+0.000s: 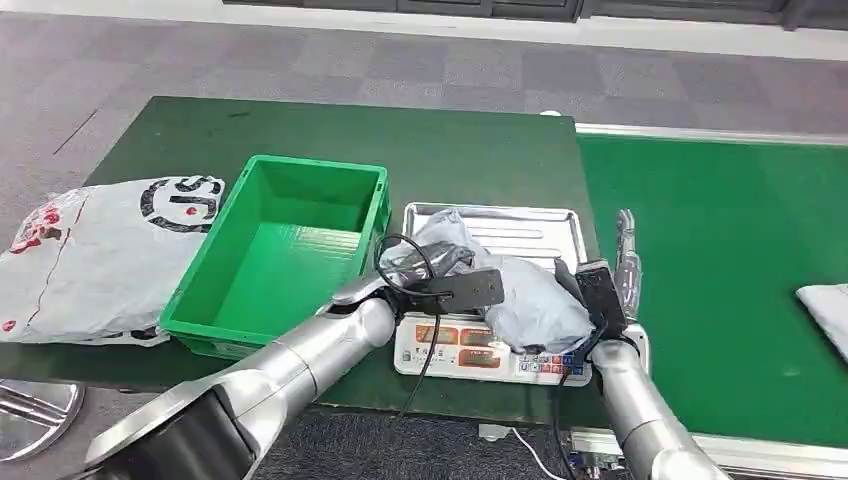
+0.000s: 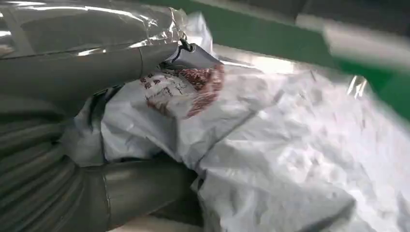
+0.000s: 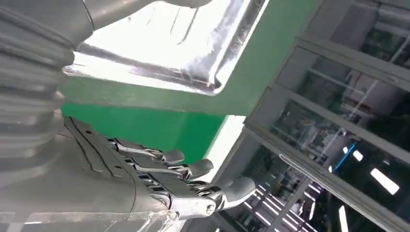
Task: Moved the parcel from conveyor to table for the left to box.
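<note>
Lifting the grey parcel (image 1: 520, 290) off the scale tray (image 1: 520, 225) is your step in hand: raise it straight before swinging toward the green crate (image 1: 290, 250). Your left hand (image 2: 96, 145) appears closed around the crumpled, glossy plastic wrap, though blur obscures the fingers. Your right hand (image 3: 159, 179) stands beside the tray, fingers extended, holding nothing. Expect slippery, yielding film.

The parcel (image 1: 520, 290) is crinkled grey plastic film on the scale's (image 1: 490, 352) shiny metal tray (image 1: 520, 225); beside it, a glossy green plastic crate (image 1: 285, 255).
</note>
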